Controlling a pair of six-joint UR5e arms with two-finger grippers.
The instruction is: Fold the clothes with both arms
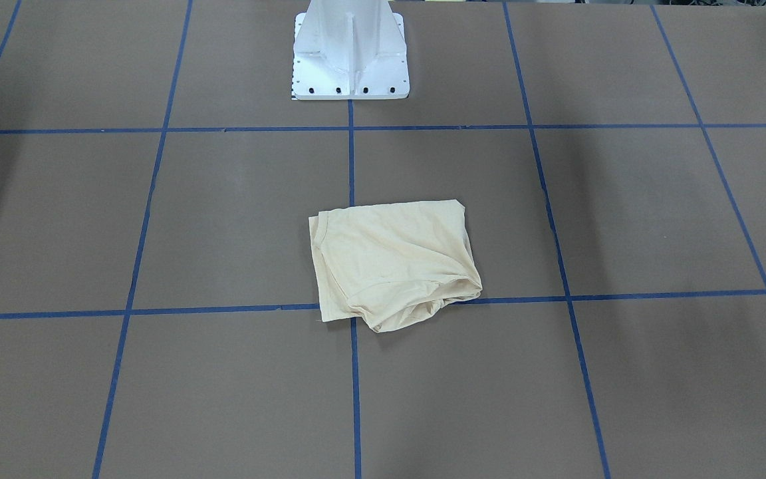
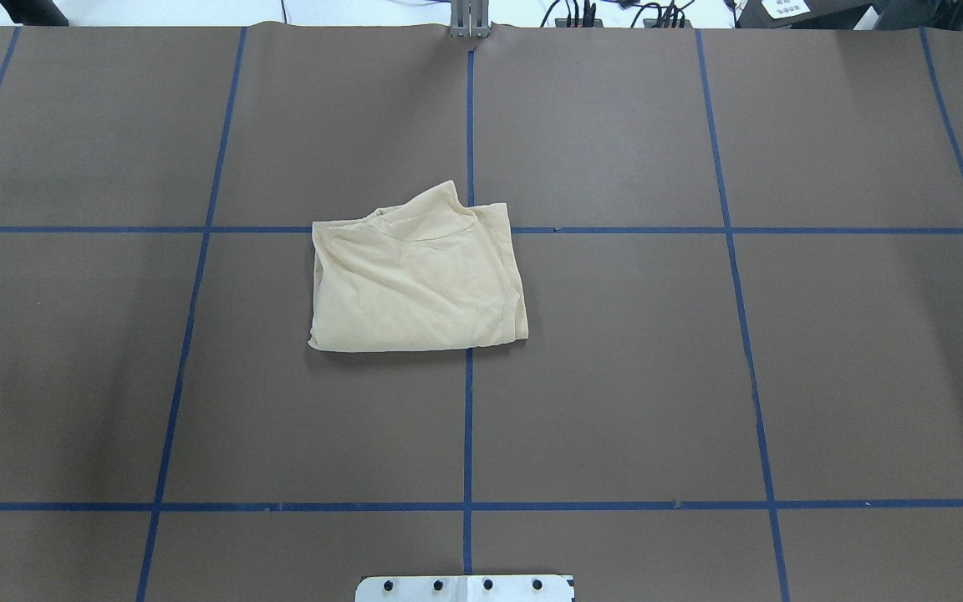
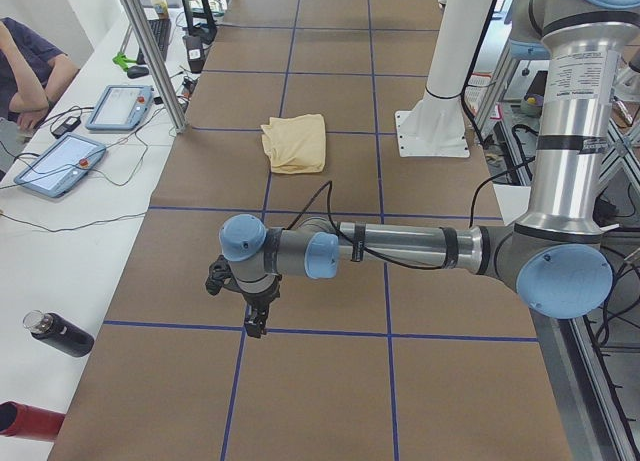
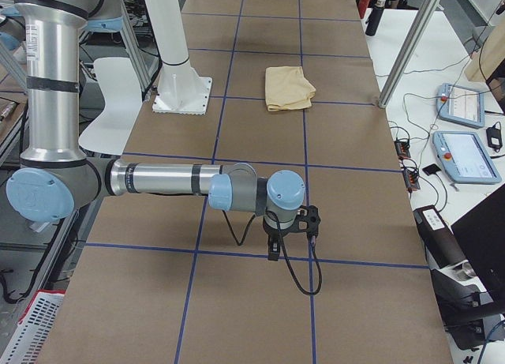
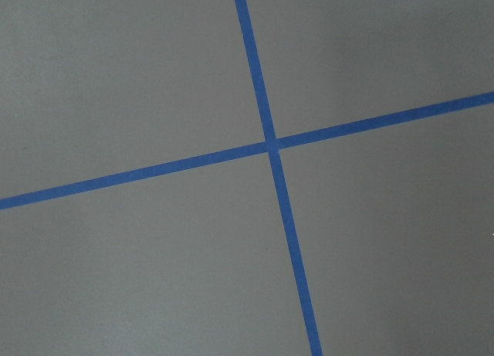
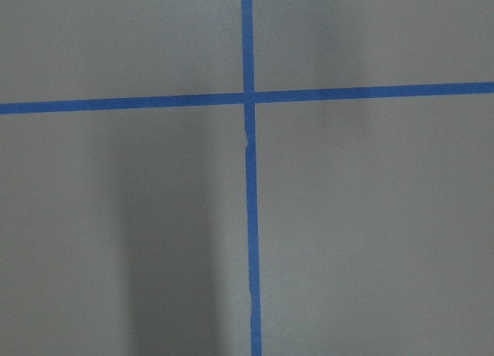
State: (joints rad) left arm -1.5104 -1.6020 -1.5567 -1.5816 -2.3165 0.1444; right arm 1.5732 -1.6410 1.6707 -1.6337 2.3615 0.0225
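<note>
1. Exterior front-facing: the shirt (image 1: 389, 259) is folded into a rough rectangle and lies flat on the table (image 1: 622, 213). It covers a crossing of the blue tape (image 1: 223, 309). The edge nearest this camera is rumpled and bunched. The white pedestal (image 1: 350, 60) is well apart, at the top.
2. Overhead exterior: the shirt (image 2: 415, 280) lies near the table's middle, mostly to the robot's left of the centre tape line, with its right edge over that line. One corner sticks out past the far cross-line. The plain side faces up.
3. Exterior left: the left arm (image 3: 400, 246) reaches out level over the table, with the left gripper (image 3: 255, 321) pointing down above a tape line. The shirt (image 3: 295, 143) is well apart, further along the table. Cannot tell how far the fingers are spread.
4. Exterior right: the right arm (image 4: 158, 178) is also level, with the right gripper (image 4: 272, 249) pointing down near a tape line. The shirt (image 4: 288, 88) is well apart, beyond it. Finger spread: wide open.
5. Left wrist-mounted: bare table with a tape crossing (image 5: 270, 144).
6. Right wrist-mounted: bare table with a tape crossing (image 6: 248, 98).
</note>
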